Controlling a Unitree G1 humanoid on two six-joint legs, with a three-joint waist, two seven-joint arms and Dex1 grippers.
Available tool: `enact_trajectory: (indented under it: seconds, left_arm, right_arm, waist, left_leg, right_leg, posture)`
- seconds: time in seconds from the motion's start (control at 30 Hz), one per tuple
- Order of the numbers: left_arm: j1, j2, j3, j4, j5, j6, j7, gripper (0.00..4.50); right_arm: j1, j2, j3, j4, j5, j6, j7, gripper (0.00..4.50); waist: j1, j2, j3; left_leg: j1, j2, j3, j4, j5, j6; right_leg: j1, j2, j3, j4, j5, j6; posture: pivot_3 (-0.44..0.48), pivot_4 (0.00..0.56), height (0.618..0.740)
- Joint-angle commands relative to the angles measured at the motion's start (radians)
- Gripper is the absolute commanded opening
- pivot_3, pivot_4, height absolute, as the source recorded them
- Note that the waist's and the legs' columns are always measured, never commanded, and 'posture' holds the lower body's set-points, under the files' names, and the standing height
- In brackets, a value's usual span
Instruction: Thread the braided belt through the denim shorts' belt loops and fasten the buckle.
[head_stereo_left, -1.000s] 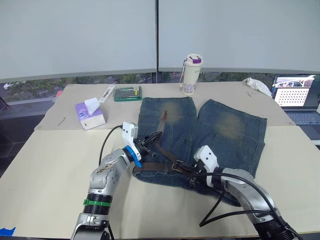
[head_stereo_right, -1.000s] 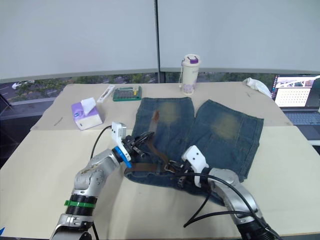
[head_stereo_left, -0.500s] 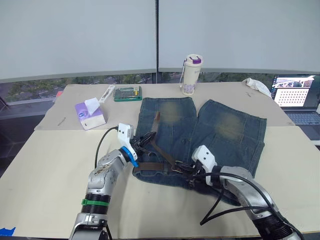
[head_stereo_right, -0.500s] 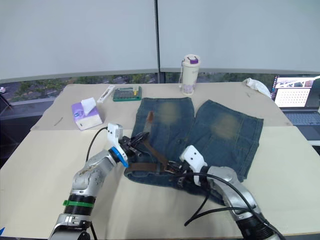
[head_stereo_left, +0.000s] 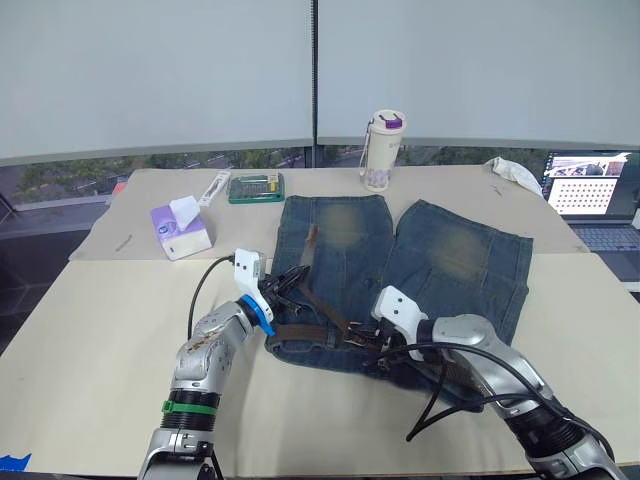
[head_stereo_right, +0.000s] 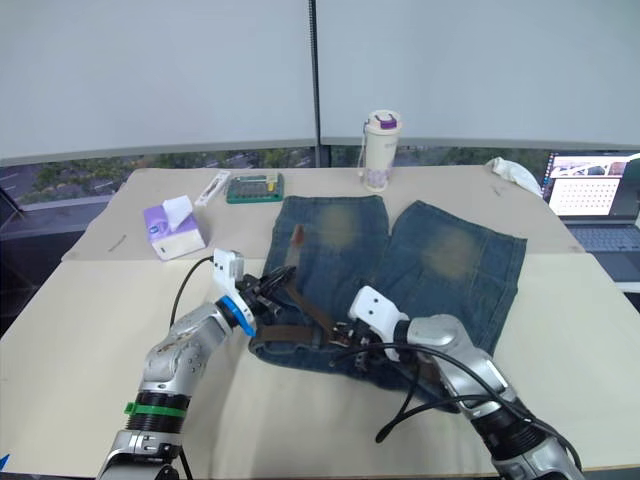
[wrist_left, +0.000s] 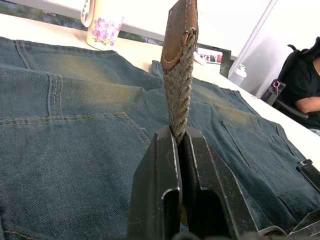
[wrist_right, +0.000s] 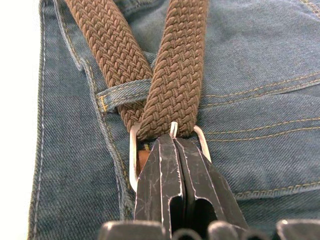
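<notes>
Silver arms, black cables, scratched black fingers (wrist_right: 160, 185).

Beige table (head_stereo_left: 90, 330), denim shorts (head_stereo_left: 450, 260), tissue pack (head_stereo_left: 180, 230), flowered tumbler (head_stereo_left: 382, 150), laptop (head_stereo_left: 600, 200)

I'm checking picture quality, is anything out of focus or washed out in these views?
Left wrist view: claw fingers soft, braided belt sharp, window behind blown out. Right wrist view: belt weave and buckle crisp. Eye views: even light, laptop screen bright.
</notes>
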Motion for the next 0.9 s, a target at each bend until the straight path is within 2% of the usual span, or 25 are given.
enact_trajectory:
  seconds: [0.03, 0.33, 0.53, 0.63, 0.73, 0.9]
  left_arm:
    - [-0.005, 0.005, 0.024, -0.028, -0.001, -0.039, 0.005, 0.00]
    - [-0.009, 0.008, 0.011, -0.032, 0.010, -0.065, -0.009, 0.00]
    - [-0.076, -0.008, -0.012, -0.080, 0.002, -0.106, -0.044, 0.00]
    - [-0.120, -0.039, -0.006, -0.091, -0.018, -0.100, -0.014, 0.00]
    - [-0.192, -0.121, 0.012, -0.149, -0.097, -0.043, 0.060, 0.00]
    - [-0.203, -0.146, -0.015, -0.231, -0.135, 0.022, 0.062, 0.00]
  right_arm:
    - [0.018, -0.024, 0.057, 0.070, -0.068, 0.066, -0.007, 0.02]
    - [0.003, -0.061, 0.132, 0.061, -0.088, 0.129, 0.061, 0.02]
    - [-0.032, -0.053, 0.174, 0.115, -0.120, 0.134, 0.088, 0.02]
    - [-0.040, -0.053, 0.185, 0.128, -0.124, 0.139, 0.109, 0.02]
    - [-0.039, -0.050, 0.196, 0.136, -0.123, 0.153, 0.124, 0.02]
    - [-0.034, -0.049, 0.197, 0.149, -0.138, 0.142, 0.113, 0.02]
  waist:
    - [0.000, -0.001, 0.000]
    - [0.002, 0.000, -0.001]
    - [0.002, -0.001, -0.002]
    - [0.002, -0.001, -0.003]
    - [0.002, -0.002, -0.003]
    - [0.000, -0.001, -0.004]
  left_leg:
    - [0.000, 0.000, 0.000, 0.000, 0.000, 0.000]
    - [0.000, 0.000, 0.000, 0.000, 0.000, 0.000]
    - [0.000, 0.000, 0.000, 0.000, 0.000, 0.000]
    - [0.000, 0.000, 0.000, 0.000, 0.000, 0.000]
    - [0.000, 0.000, 0.000, 0.000, 0.000, 0.000]
    - [-0.001, 0.000, 0.000, 0.000, 0.000, 0.000]
  right_leg:
    - [0.000, 0.000, 0.000, 0.000, 0.000, 0.000]
    - [0.000, -0.001, 0.000, 0.000, 0.000, 0.000]
    - [0.000, 0.000, 0.000, 0.000, 0.000, 0.000]
    - [0.001, 0.000, -0.001, 0.000, 0.000, 0.000]
    - [0.000, 0.000, -0.001, 0.000, 0.000, 0.000]
    - [0.000, 0.000, 0.000, 0.000, 0.000, 0.000]
  posture:
    - [0.000, 0.150, 0.740]
    - [0.000, 0.150, 0.740]
    - [0.000, 0.150, 0.740]
    - [0.000, 0.150, 0.740]
    - [0.000, 0.150, 0.740]
    - [0.000, 0.150, 0.740]
